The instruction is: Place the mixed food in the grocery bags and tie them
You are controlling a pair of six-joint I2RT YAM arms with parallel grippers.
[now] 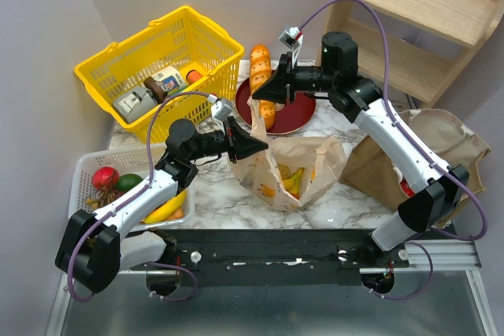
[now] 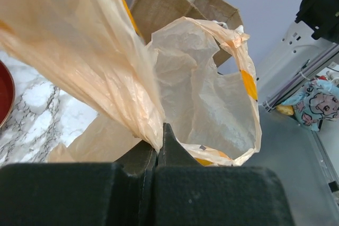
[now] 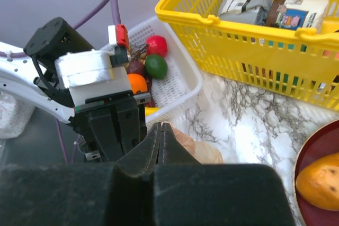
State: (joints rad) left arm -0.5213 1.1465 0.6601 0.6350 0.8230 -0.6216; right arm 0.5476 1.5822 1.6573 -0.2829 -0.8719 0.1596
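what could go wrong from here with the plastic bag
The thin bag is pinched by the left tool and, it seems, just the tip of the right tool: pulling apart may tear it or make it slip. The tools sit close and may collide. The bananas could spill.

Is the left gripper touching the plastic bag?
Touching. The left wrist view shows the left gripper shut on a fold of the plastic bag, with the film running straight into its closed tips.

Centre: plastic bag (image 1: 323,159), bananas (image 1: 293,180) inside — paper bag (image 1: 441,139) right, basket (image 1: 130,39) behind-left, tray (image 1: 83,167) left, loaf (image 1: 261,60) on plate (image 1: 298,116) behind.
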